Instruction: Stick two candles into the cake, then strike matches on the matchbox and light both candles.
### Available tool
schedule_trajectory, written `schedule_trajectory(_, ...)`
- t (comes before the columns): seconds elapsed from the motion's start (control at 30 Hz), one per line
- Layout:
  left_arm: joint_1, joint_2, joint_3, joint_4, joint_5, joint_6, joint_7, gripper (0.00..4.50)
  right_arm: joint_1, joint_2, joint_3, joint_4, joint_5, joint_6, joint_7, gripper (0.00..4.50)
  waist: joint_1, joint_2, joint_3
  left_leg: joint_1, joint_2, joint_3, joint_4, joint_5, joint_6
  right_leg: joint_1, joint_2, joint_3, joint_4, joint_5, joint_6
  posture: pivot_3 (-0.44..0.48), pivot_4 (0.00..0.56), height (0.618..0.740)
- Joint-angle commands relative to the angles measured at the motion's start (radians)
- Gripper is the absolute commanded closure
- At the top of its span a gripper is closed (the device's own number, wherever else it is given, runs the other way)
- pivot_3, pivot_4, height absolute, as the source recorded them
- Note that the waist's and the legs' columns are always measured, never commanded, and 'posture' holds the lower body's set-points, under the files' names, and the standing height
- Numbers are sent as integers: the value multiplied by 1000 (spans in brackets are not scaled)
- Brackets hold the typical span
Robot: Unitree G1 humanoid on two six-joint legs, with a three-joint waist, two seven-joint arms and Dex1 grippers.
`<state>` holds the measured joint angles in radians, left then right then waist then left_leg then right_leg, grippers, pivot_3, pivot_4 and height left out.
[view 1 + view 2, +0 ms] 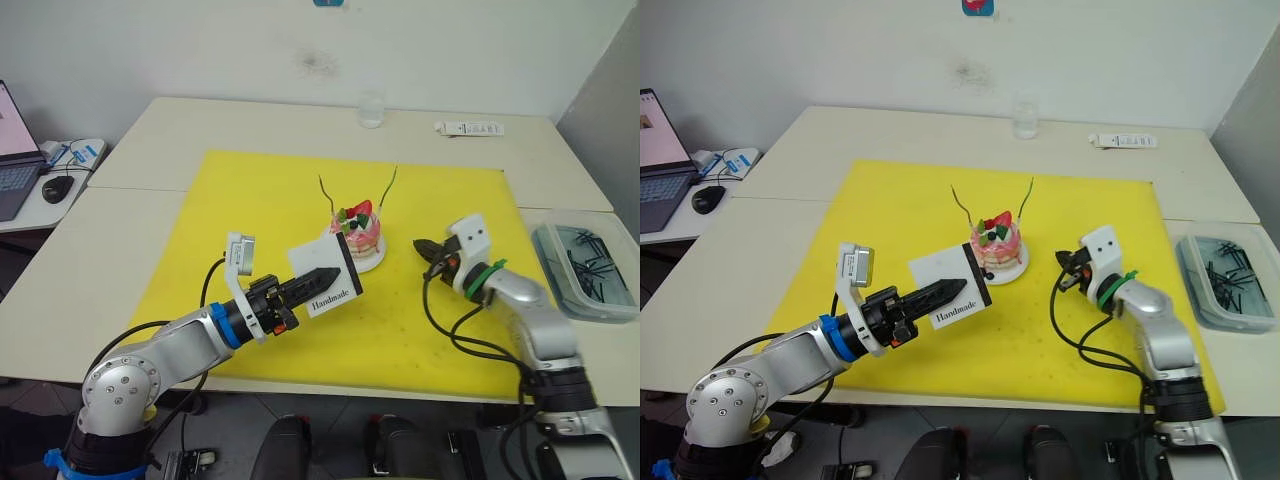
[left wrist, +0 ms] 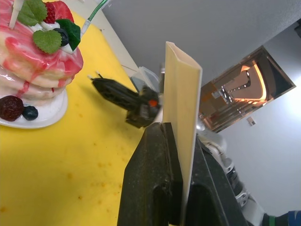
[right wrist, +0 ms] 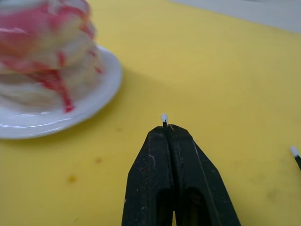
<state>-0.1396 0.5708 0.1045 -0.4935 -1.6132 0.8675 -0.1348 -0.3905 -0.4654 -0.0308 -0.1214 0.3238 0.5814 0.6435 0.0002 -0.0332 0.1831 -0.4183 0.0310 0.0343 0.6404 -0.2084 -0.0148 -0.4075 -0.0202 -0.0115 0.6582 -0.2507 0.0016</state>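
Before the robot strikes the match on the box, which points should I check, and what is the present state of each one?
1. Both candles stand in the cake: ok.
2. Left claw is shut on the matchbox, held up off the yellow mat: ok.
3. Right claw is shut on a match, pale tip sticking out: ok.
4. Match tip touches the striking strip: not ok, the claws are apart, on either side of the cake.
5. Strip faces the right claw: cannot tell.
6. Second match is ready, lying on the mat: ok.
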Motion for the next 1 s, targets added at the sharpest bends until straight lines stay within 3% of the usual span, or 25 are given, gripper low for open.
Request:
schedule_trajectory(0.03, -28, 19, 16, 14, 15, 0, -41, 4500, -57, -67, -72, -138, 223, 189, 126, 4446, 0, 0, 0, 0, 0, 0, 0, 0, 0, 0, 0, 0, 0, 0, 0, 0, 150, 740)
schedule_trajectory(0.27, -115, 3, -22, 36, 205, -26, -104, 4500, -102, -230, 21, -252, 219, 142, 284, 4446, 0, 0, 0, -1, -1, 0, -2, 0, 0, 0, 0, -1, -2, -1, -1, 0, 150, 740)
schedule_trajectory(0.63, -157, -83, -20, 61, 323, -35, -77, 4500, -191, -222, 139, -331, 130, 70, 260, 4446, -1, 0, 0, -2, -1, 0, -4, 0, 0, -1, 0, -1, -5, 0, 1, 0, 150, 740)
schedule_trajectory(1.0, -181, -119, -20, 75, 354, -20, -84, 4500, -210, -192, 217, -268, -5, -92, 259, 4446, -1, 0, 0, -3, -1, 0, -4, 0, 0, -1, 0, 0, -7, 1, 4, 0, 150, 740)
